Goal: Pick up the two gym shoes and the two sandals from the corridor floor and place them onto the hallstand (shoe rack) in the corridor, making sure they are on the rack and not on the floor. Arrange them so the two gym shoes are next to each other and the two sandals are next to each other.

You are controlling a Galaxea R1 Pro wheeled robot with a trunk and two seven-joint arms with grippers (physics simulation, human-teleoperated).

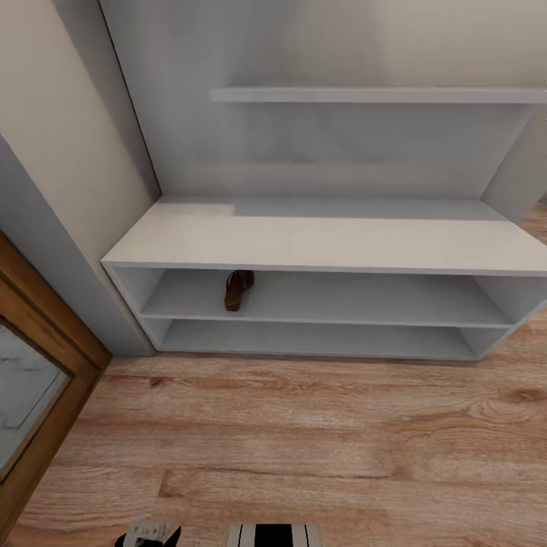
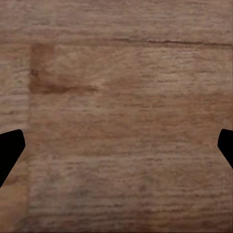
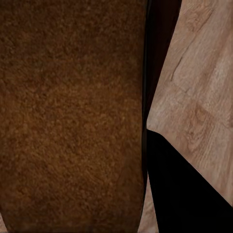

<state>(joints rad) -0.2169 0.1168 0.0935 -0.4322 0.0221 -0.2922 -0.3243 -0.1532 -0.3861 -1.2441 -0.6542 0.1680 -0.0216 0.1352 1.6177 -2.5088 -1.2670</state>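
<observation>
We record one dark brown sandal (image 1: 238, 289) already on the hallstand (image 1: 327, 243), lying on the upper of its two open shelves, toward that shelf's left end, with its length running front to back. The hallstand's top surface and lower shelf carry nothing that we can see.

In the right wrist view a broad brown, grainy face (image 3: 73, 116) sits hard against the camera, with the corridor floor (image 3: 199, 87) showing beside it. We judge this to be the footbed of the second sandal, held in the right gripper. One dark finger (image 3: 184, 194) shows next to it; the contact itself is hidden, so the grip is our inference, not an observation.

The left gripper (image 2: 116, 148) hangs over bare floor planks. Its two fingers (image 2: 9, 148) stand at the opposite edges of the left wrist view, spread wide, with nothing between them and nothing touched.

Handling assessment: a leather sandal should be light, with a fairly stiff sole and pliable straps. The sole's edges, pinched across its width near mid-length, offer the firmest hold; the straps would flex and let the shoe swing. The footbed looks matte, so slipping seems unlikely, and the item is not fragile.

Placement judgement: the held sandal belongs just beside the shelved one.
</observation>
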